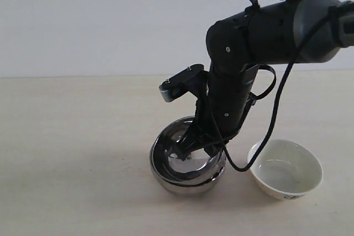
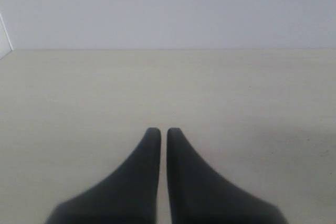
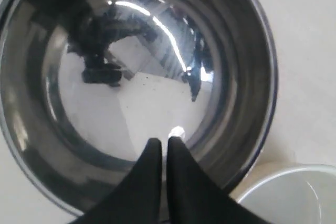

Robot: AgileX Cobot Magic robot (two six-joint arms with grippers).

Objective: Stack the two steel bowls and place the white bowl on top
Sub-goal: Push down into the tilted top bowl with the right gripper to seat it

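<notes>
The two steel bowls sit nested in the middle of the table: the inner bowl (image 1: 166,156) rests in the outer bowl (image 1: 188,188), whose rim shows just below it. My right gripper (image 1: 185,150) reaches down inside the inner bowl (image 3: 131,77). Its fingers are shut and I see nothing between them (image 3: 167,140). The white bowl (image 1: 285,168) stands upright and empty on the table right of the stack, apart from it. The right wrist view catches only part of the white bowl's rim (image 3: 286,198). My left gripper (image 2: 163,129) is shut over bare table, away from the bowls.
The pale table (image 1: 72,136) meets a white wall behind. A black cable (image 1: 274,114) loops down from the right arm between the steel stack and the white bowl.
</notes>
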